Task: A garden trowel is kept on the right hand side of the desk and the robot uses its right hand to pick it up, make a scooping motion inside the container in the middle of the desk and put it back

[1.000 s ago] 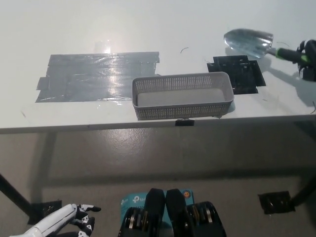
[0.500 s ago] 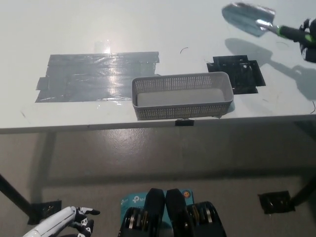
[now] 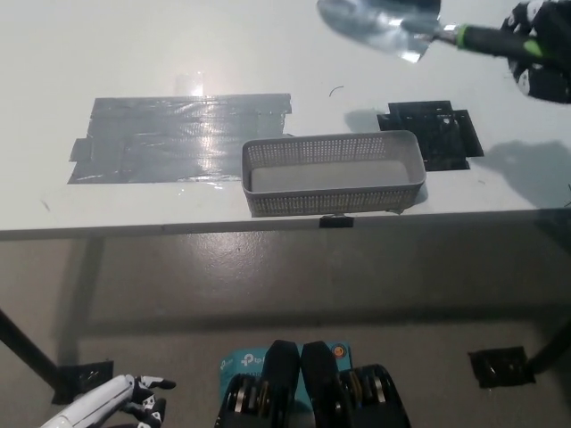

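Head view: the trowel is clasped aloft by the right hand, the spread left hand is rested low, and lowering of the blade into the container is called for next.

Edges crop both hands
Upper right: the right hand runs off frame, covering the handle end of the trowel; its blade's top is cropped. Lower left: left hand partly cropped.

The white tabletop carries a grey perforated container near its front edge. A broad patch of grey tape lies behind its left end, black tape behind its right.
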`<state>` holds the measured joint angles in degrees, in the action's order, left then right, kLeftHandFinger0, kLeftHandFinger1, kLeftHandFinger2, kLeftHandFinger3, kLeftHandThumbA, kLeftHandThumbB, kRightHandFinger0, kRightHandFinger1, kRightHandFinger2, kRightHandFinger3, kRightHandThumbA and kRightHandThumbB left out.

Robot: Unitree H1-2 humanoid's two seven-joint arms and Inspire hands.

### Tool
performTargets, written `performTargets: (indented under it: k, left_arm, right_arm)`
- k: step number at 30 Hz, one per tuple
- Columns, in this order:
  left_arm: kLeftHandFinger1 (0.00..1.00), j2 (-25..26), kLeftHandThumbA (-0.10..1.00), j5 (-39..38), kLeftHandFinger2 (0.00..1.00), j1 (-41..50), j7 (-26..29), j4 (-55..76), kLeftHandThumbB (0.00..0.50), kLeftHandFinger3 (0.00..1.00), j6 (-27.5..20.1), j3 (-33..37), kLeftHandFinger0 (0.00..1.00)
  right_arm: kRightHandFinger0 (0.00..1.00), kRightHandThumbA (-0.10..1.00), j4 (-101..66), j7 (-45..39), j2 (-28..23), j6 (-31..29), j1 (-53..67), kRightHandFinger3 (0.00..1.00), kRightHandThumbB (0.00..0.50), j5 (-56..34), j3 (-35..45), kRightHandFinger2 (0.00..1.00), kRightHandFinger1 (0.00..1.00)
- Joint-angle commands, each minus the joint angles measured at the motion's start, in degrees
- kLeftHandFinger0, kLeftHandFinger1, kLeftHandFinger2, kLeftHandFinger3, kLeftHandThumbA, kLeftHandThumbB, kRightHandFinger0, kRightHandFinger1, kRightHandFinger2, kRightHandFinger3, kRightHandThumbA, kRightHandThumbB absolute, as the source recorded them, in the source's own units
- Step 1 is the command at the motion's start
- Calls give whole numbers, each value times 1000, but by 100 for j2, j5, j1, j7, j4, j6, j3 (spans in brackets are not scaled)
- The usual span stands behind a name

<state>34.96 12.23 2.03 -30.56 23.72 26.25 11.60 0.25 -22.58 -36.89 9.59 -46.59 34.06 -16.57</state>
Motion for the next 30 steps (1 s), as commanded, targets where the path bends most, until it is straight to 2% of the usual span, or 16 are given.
performTargets:
  k: [1,2,3,7,9,10,12,18,19,20,23,24,26,27,30]
  left_arm:
    - [792,199,1000,87,903,-93,-108,46,430,1000,68,-8,789]
    - [795,186,1000,58,905,-104,-143,20,440,1000,68,-35,794]
    - [799,184,1000,21,911,-106,-168,20,431,1000,68,-44,797]
    - [803,172,1000,36,919,-143,-212,16,407,1000,68,-61,801]
    - [794,179,1000,48,910,-161,-226,23,410,1000,68,-57,790]
    - [794,183,1000,66,909,-162,-245,33,428,1000,68,-54,790]
    - [794,191,1000,43,910,-169,-268,65,410,1000,68,-44,787]
    - [793,147,1000,101,910,-133,-285,71,418,1000,68,-63,782]
    - [791,126,1000,118,913,-150,-312,72,406,1000,68,-83,781]
    - [794,138,1000,124,919,-175,-330,71,398,1000,68,-69,783]
    - [799,146,1000,140,920,-203,-363,66,455,1000,68,-73,798]
    - [801,157,1000,147,921,-197,-375,76,456,1000,68,-82,803]
    - [808,165,1000,163,928,-192,-433,93,423,1000,68,-109,809]
    - [810,155,1000,179,930,-203,-452,105,436,1000,68,-124,807]
    - [814,140,1000,205,933,-236,-510,139,425,1000,68,-155,803]
  right_arm:
    - [0,-100,-511,-528,-350,74,-29,256,247,-261,215,407,55]
    - [0,-100,-643,-639,-486,-2,101,303,248,-297,209,480,107]
    - [0,-100,-698,-721,-534,5,154,316,245,-343,225,490,124]
    - [0,-100,-761,-770,-668,-130,266,317,250,-368,276,463,120]
    - [0,-100,-754,-958,-813,-75,313,351,216,-404,283,475,138]
    - [0,-100,-740,-1004,-846,-40,318,357,224,-403,287,482,149]
    - [0,-100,-676,-1097,-929,41,306,356,248,-361,300,479,149]
    - [0,-100,-545,-1226,-1008,123,145,378,193,-137,250,472,139]
    - [0,-100,-458,-1196,-989,55,53,357,160,-213,295,465,136]
    - [0,-100,-407,-1193,-971,53,-8,365,159,-201,296,470,142]
    - [0,-100,-373,-1209,-905,29,-185,386,178,-137,261,480,150]
    - [0,-100,-371,-1218,-880,32,-212,392,183,-127,248,468,139]
    - [0,-100,-392,-1371,-867,48,-322,372,190,-44,134,458,140]
    - [0,-100,-397,-1395,-888,43,-356,391,210,116,60,459,138]
    - [0,-100,-371,-1408,-904,-91,-452,393,202,249,-46,479,117]
